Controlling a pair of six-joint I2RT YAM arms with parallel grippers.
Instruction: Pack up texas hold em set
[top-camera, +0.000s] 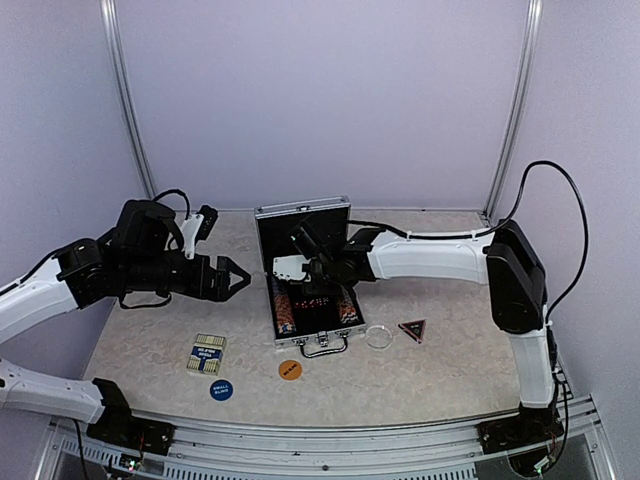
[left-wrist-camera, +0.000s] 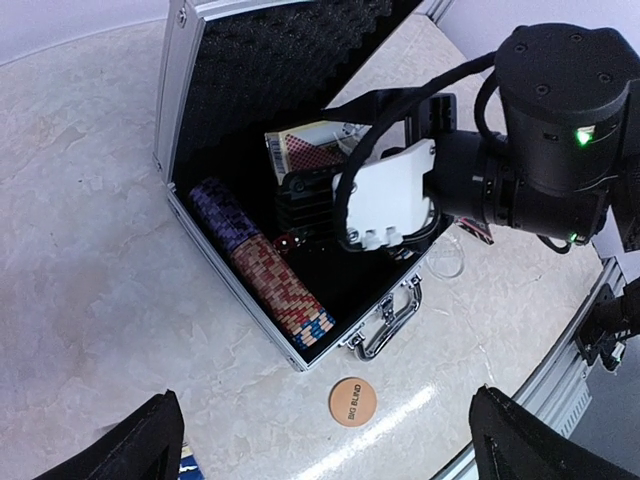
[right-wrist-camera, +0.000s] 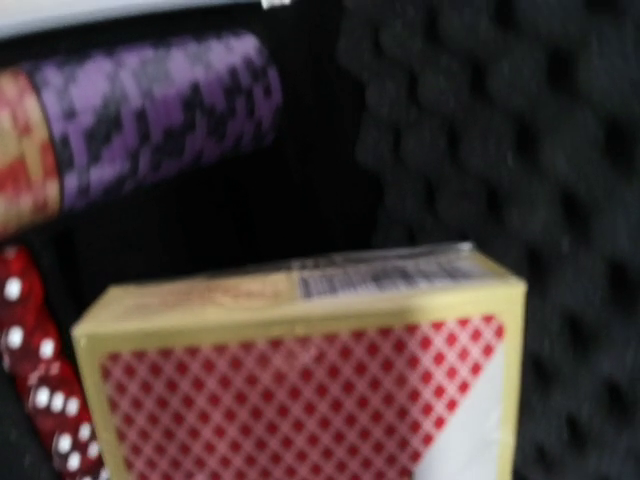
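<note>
The right arm (top-camera: 430, 258) reaches into the open case (top-camera: 300, 212) at the middle of the table (top-camera: 450, 370). The right gripper (left-wrist-camera: 303, 190) pinches a red card deck (left-wrist-camera: 305, 148) over the chip rows (left-wrist-camera: 265, 270). The left gripper (top-camera: 238, 278) hangs spread wide, left of the case.

Pretty sure we're looking at a robotics lab test cell here, not anybody's home. Plain lavender walls (top-camera: 320, 100) are boxing in a small marble-look table (top-camera: 450, 380). Metal poles (top-camera: 125, 100) are running up the back corners, and an aluminium rail (top-camera: 350, 440) is edging the near side. Black cables (top-camera: 550, 163) are looping off the left arm (top-camera: 40, 290) and right arm (top-camera: 430, 257), both sitting bolted down.
</note>
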